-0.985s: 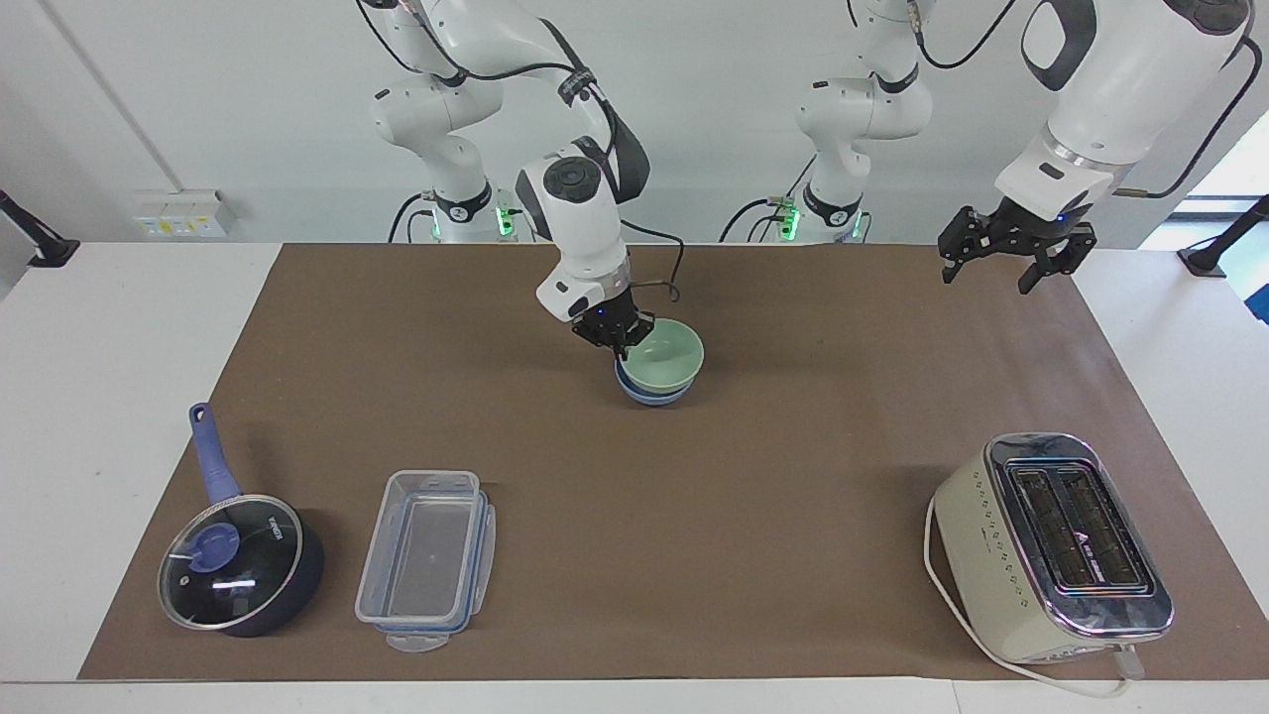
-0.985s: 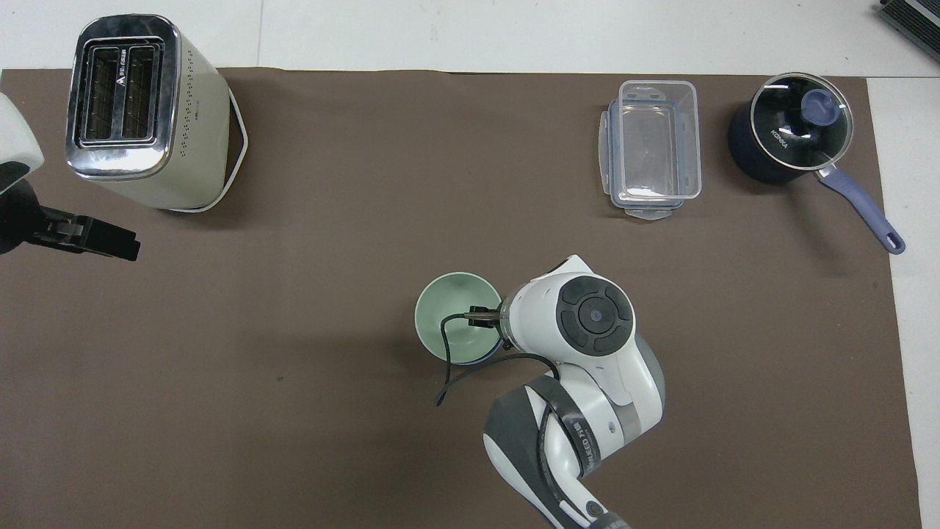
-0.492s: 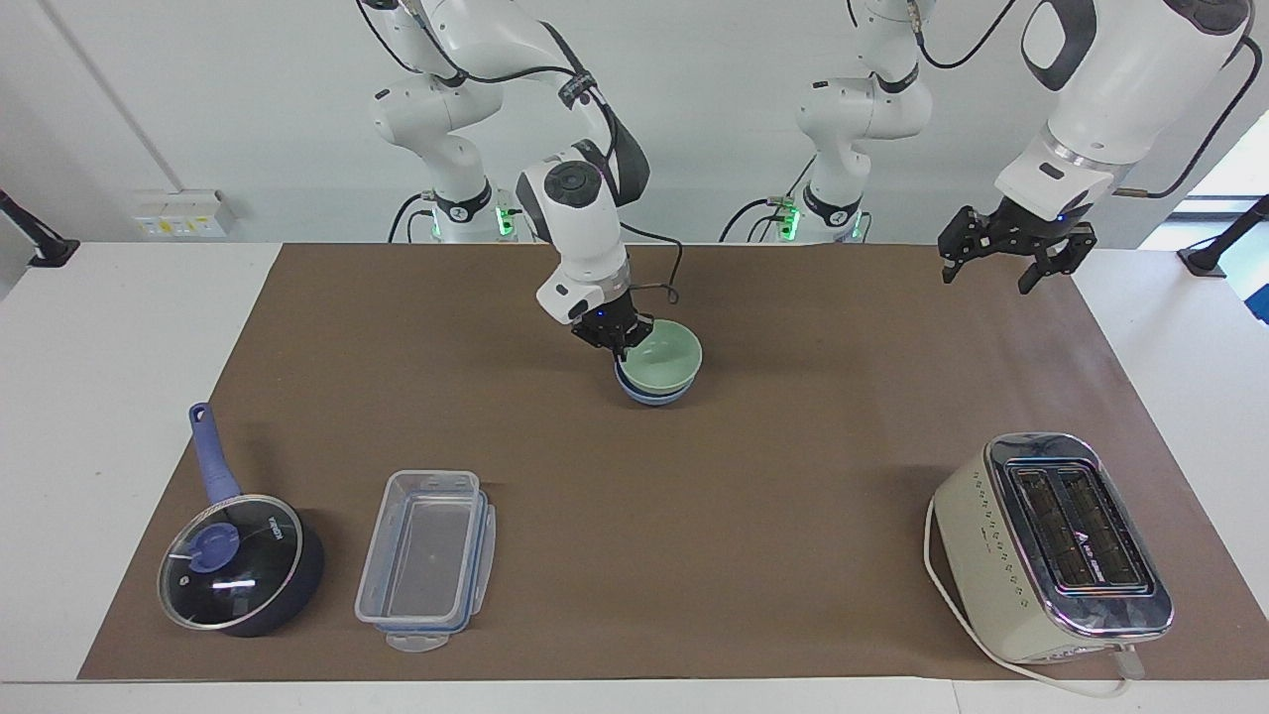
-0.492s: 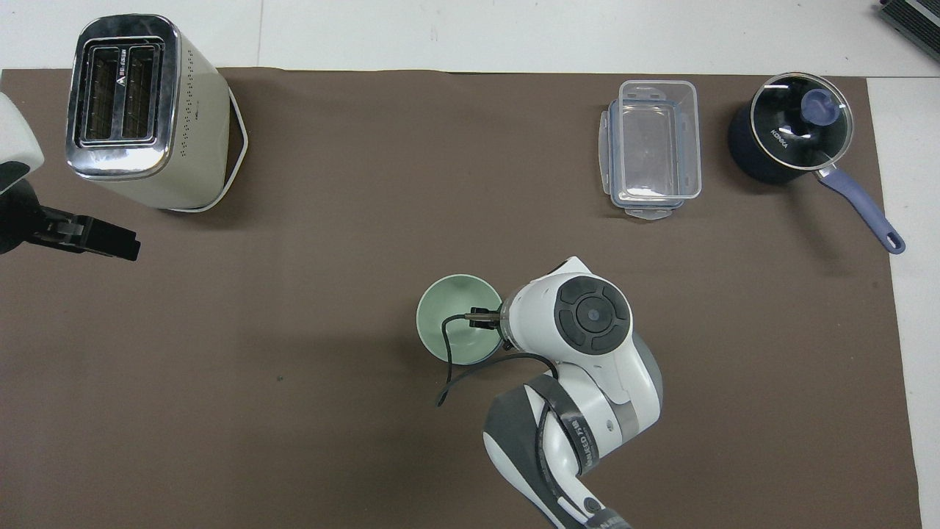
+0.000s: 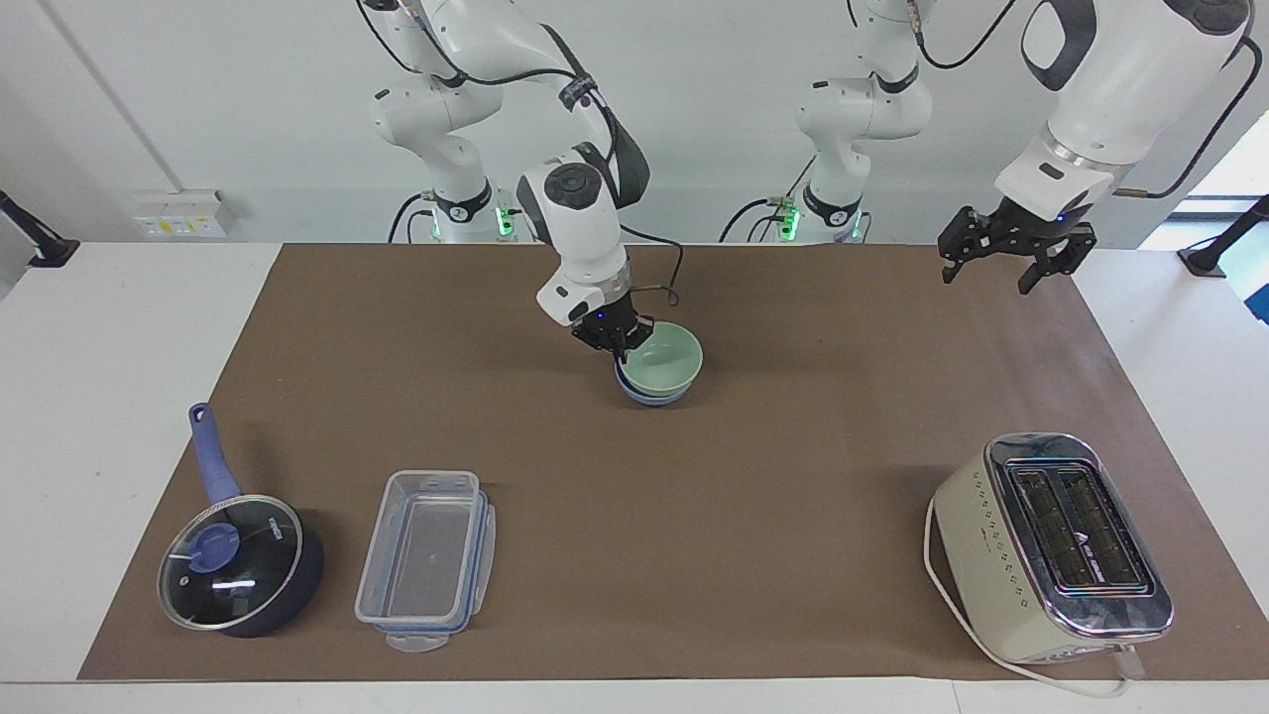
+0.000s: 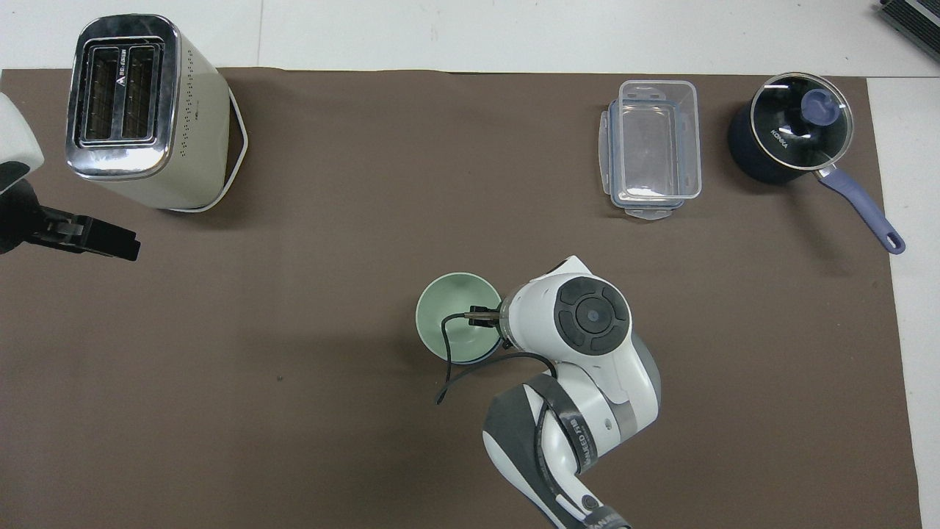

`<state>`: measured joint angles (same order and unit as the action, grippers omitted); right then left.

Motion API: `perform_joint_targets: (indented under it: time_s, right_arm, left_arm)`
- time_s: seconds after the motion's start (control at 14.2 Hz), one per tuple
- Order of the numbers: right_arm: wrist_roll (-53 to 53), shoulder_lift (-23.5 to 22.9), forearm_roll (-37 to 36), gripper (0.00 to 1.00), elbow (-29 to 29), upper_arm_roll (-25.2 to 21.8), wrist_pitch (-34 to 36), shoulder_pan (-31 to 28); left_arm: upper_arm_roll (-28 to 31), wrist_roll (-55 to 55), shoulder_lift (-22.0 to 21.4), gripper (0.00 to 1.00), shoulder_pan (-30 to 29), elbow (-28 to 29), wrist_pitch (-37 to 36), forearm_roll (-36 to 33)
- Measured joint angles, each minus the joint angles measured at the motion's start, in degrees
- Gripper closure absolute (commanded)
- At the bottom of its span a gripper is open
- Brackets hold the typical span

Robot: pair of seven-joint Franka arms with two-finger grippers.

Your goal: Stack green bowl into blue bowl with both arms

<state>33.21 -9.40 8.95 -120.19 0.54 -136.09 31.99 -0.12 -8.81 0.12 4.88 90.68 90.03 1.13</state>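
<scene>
Facing view: right gripper (image 5: 622, 349) clamps smooth round green bowl (image 5: 662, 359) nested in blue bowl (image 5: 649, 395).

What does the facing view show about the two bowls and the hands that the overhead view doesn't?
Only the facing view shows the blue bowl clearly under the green bowl, the right hand shut on the green bowl's rim, and the whole left hand, open. Only the overhead view looks straight down into the green bowl; the right arm's wrist hides that hand. Both show the toaster.
</scene>
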Motion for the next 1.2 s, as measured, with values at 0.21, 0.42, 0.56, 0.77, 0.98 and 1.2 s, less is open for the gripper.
perform_joint_targets:
  time_s: [0.21, 0.42, 0.56, 0.77, 0.98, 1.2]
  right_arm:
    - [-0.01, -0.59, -0.07, 1.00, 0.00, 0.00, -0.42, 0.00]
    - [-0.01, -0.59, -0.43, 1.00, 0.01, 0.00, -0.42, 0.00]
    - [-0.01, -0.59, -0.62, 0.89, 0.00, 0.00, -0.42, 0.00]
    - [-0.01, -0.60, -0.88, 0.40, -0.08, 0.00, -0.04, 0.00]
    - [-0.30, -0.01, -1.11, 0.00, 0.12, -0.36, 0.46, -0.17]
    - [-2.04, 2.94, -1.33, 0.00, 1.24, -1.00, 3.28, -2.70]
  left_arm:
    - [0.00, 0.00, 0.00, 0.00, 0.00, 0.00, 0.00, 0.00]
    - [0.00, 0.00, 0.00, 0.00, 0.00, 0.00, 0.00, 0.00]
    - [0.00, 0.00, 0.00, 0.00, 0.00, 0.00, 0.00, 0.00]
    - [0.00, 0.00, 0.00, 0.00, 0.00, 0.00, 0.00, 0.00]
    - [0.00, 0.00, 0.00, 0.00, 0.00, 0.00, 0.00, 0.00]
    - [0.00, 0.00, 0.00, 0.00, 0.00, 0.00, 0.00, 0.00]
